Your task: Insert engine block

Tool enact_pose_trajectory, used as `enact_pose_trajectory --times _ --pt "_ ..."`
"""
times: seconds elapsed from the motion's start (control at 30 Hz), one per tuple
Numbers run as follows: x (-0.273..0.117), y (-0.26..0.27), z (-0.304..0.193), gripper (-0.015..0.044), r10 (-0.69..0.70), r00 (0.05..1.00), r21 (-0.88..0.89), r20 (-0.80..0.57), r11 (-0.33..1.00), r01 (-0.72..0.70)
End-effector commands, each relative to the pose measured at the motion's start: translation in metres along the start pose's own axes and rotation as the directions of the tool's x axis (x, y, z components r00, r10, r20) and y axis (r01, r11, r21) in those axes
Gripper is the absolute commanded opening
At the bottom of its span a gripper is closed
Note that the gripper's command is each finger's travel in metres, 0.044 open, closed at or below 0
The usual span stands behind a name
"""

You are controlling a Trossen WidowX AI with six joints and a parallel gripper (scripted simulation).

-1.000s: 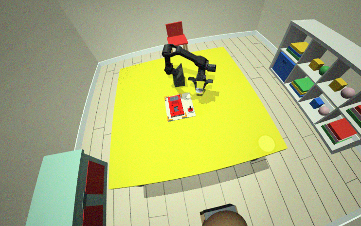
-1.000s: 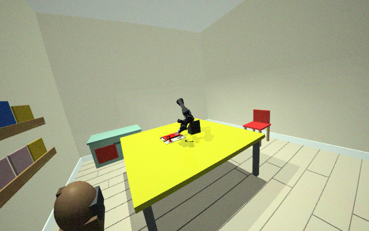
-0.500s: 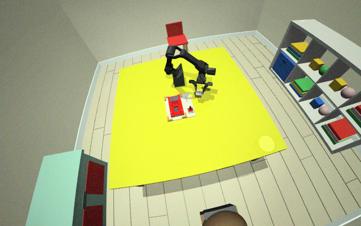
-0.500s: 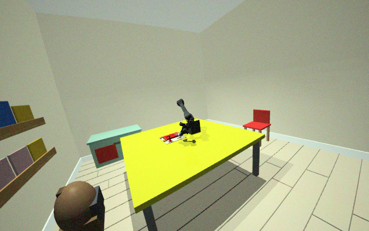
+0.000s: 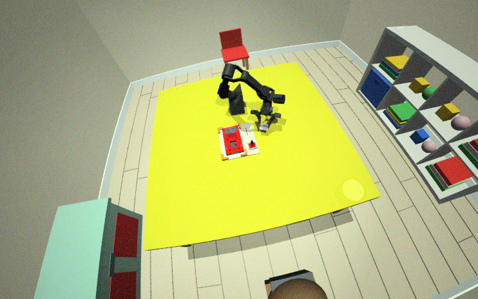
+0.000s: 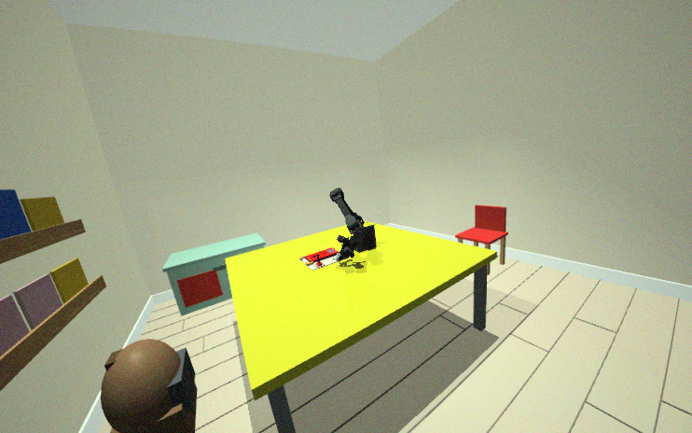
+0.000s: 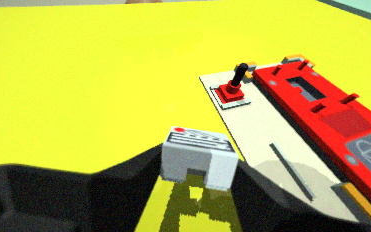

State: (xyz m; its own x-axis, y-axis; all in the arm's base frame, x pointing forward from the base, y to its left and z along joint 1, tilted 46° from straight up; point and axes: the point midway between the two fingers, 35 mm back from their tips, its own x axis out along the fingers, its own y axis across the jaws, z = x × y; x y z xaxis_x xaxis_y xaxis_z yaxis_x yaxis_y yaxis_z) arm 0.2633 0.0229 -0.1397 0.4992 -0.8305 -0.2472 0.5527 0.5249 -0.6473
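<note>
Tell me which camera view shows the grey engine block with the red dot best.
The wrist view: the grey block-shaped engine block is large there, its red dot, striped top and lower notch readable between the black gripper's fingers. The top view shows only a small pale patch; in the exterior view it is too small to make out.

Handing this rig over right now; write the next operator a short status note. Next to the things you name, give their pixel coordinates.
Claw [image 5: 263, 127] [image 7: 196, 152]: shut on the block [image 5: 263, 127] [image 7: 199, 156], out over the table [image 5: 196, 192] [image 6: 370, 290] [image 7: 79, 90] beside the white board [image 5: 256, 154] [image 7: 249, 120].
Car body [image 5: 232, 140] [image 6: 321, 255] [image 7: 299, 100]: on the board; its opening shows no block in it.
Slot: on the block's lower edge in the wrist view.
Done: block gripped.
Left: bring it over the opening, slot side toward the rib, seat it fully, release, back off touching nothing.
</note>
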Motion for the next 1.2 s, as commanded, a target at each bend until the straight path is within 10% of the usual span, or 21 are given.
enact_pose_trajectory --times 0.0,0.53,1.17 --pt "0.006 -0.001 -0.006 0.0 -0.002 1.0 -0.007 0.009 1.0 0.002" --pt "0.025 -0.001 -0.028 0.0 -0.003 1.0 -0.007 0.009 1.0 0.003" --pt "0.023 0.0 -0.024 0.044 -0.002 1.0 0.002 0.022 1.0 0.002"
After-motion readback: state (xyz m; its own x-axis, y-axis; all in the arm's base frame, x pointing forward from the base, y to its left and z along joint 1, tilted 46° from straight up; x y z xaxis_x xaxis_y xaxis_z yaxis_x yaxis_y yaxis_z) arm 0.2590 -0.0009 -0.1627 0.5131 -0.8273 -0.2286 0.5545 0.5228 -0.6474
